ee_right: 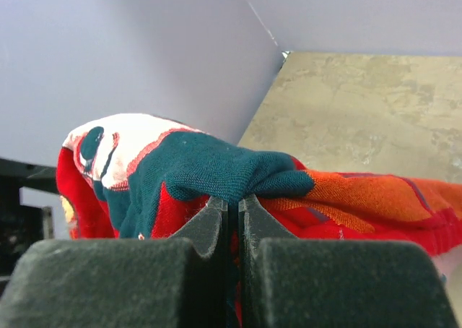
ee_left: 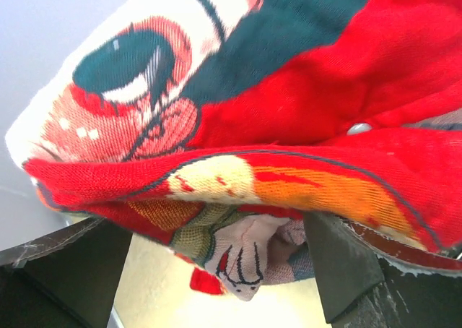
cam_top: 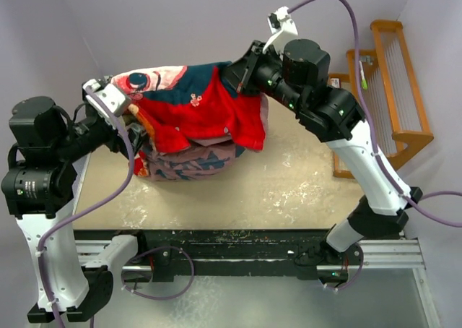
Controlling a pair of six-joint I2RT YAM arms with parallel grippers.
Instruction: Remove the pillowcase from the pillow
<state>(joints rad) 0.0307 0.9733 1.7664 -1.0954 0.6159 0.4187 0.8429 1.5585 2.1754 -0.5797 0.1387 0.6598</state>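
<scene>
At 9 o'clock in the overhead view, the black motor housing of the left arm carries a small label (cam_top: 29, 188) whose print is too fine to read. Beyond the arm bases lies the beige, scuffed worktop (cam_top: 289, 176). Above it, from centre toward 10 o'clock, hangs the pillowcase (cam_top: 195, 111), bunched up in the air. Its outer face is bright red-orange woven cloth with dark teal hair shapes, a cream cartoon face with a teal eye ringed in red, and orange patches. Along the cloth's near edge the faded pinkish-mauve inside shows. A small silvery stud (ee_left: 359, 128) sits on the red cloth. The left claw (ee_left: 213, 227) is at the cloth's 9 o'clock end, jaws spread wide, with a hem fold draped over and hanging between them. The right claw (ee_right: 233, 201) is at the 1 o'clock end, jaws pinched tight on a teal fold. At 3 o'clock, off the worktop, stands a wooden rack (cam_top: 401, 89).
</scene>
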